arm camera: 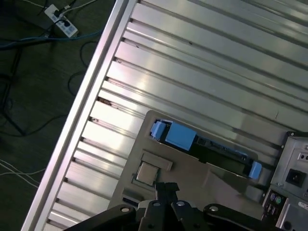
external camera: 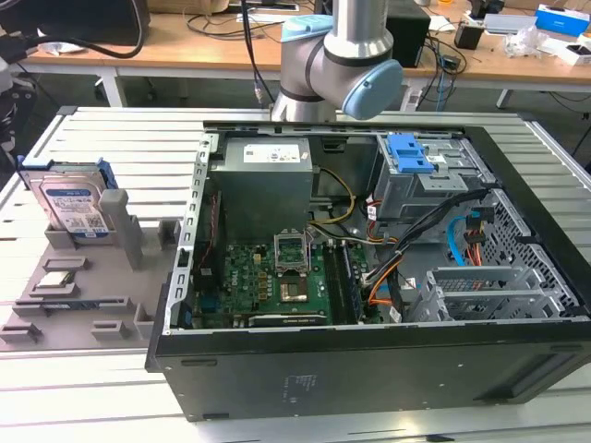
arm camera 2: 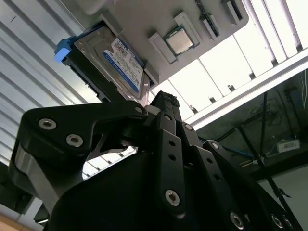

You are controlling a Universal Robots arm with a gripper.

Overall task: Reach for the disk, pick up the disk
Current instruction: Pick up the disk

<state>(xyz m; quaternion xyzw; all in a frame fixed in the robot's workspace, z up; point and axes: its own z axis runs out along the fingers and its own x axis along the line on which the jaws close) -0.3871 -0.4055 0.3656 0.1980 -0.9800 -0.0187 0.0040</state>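
Electronics workshop or robotics lab: ribbed aluminium table (arm camera: 192,62) beneath the gripper (arm camera: 166,186), an opened computer case (external camera: 369,374) nearby, cable-strewn wooden workbenches (external camera: 166,48) beyond.

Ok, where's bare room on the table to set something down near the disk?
Bare table slats run beyond the grey fixture tray to the far edge; another bare strip lies nearer the exterior camera. Crowded: the tray's slots around the disk and the cable-filled computer case.

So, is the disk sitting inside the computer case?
No, the disk stands on edge in the grey holder outside the computer case.
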